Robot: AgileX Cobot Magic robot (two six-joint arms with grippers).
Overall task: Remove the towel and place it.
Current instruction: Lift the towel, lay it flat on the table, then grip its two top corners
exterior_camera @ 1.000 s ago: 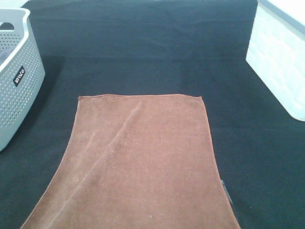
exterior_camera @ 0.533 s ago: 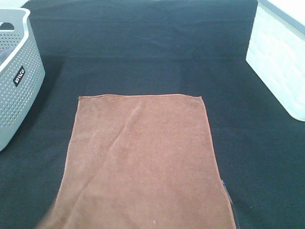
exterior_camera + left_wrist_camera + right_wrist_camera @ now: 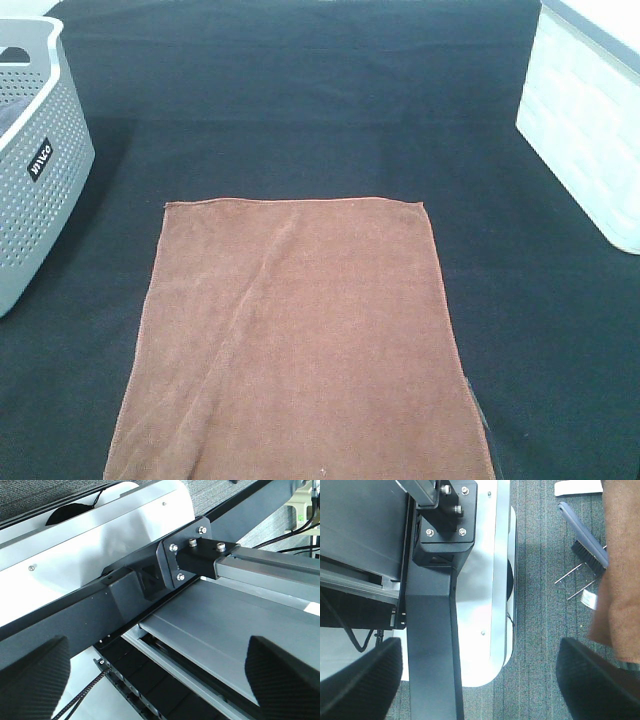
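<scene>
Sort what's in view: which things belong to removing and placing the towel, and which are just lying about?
Job in hand: towel, lying flat on the black table cloth.
Lying about: grey perforated basket; white box; brush on the floor.

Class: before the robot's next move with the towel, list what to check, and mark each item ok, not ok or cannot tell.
1. Left gripper open and empty: ok.
2. Right gripper open and empty: ok.
3. Brown towel out of the grey basket, spread on the black table cloth: ok.
4. Towel wholly on the table cloth: not ok; the right wrist view shows its end hanging above the floor.
5. Towel smooth: not ok; there is a shallow diagonal crease.
6. Basket contents: cannot tell.
</scene>
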